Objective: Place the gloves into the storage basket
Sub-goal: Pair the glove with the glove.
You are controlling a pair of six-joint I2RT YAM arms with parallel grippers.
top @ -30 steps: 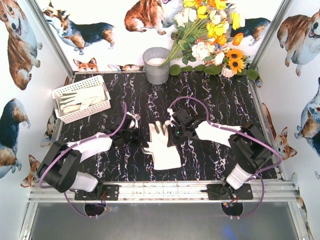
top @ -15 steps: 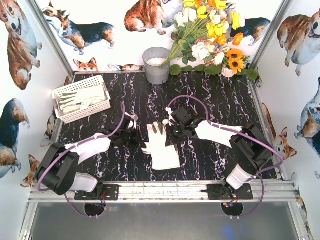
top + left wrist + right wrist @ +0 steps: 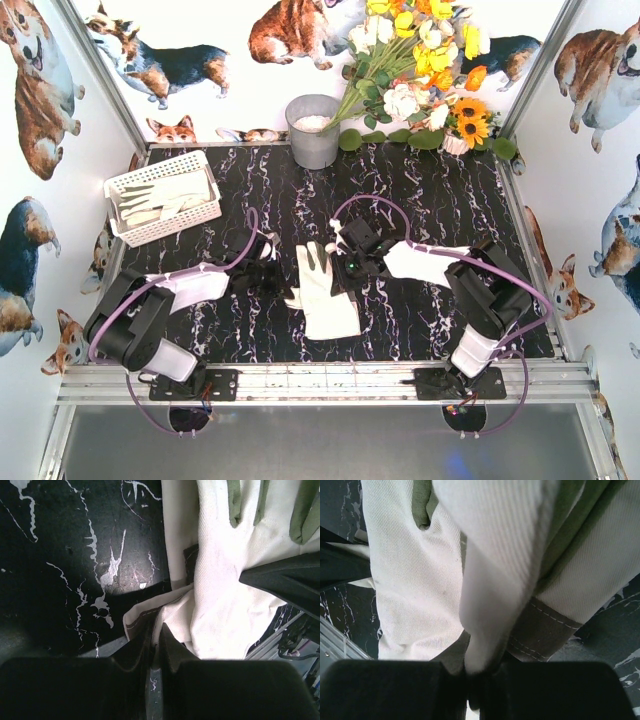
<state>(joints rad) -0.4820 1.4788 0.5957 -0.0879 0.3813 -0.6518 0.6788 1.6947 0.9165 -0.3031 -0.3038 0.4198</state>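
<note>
While the overhead view takes in the whole tabletop (image 3: 450,200), the gloves (image 3: 325,295) lie mid-table between both arms. They are well apart from the basket (image 3: 178,231) at the far left edge, which holds more gloves. A bucket (image 3: 312,135) and flowers (image 3: 420,70) stand along the back. Bare marble separates gloves and basket. Only the left wrist view shows the left jaws pinched narrow on a cream flap at the gloves' edge. Only the right wrist view shows the right jaws clamped on a raised fold beside greenish patches.
</note>
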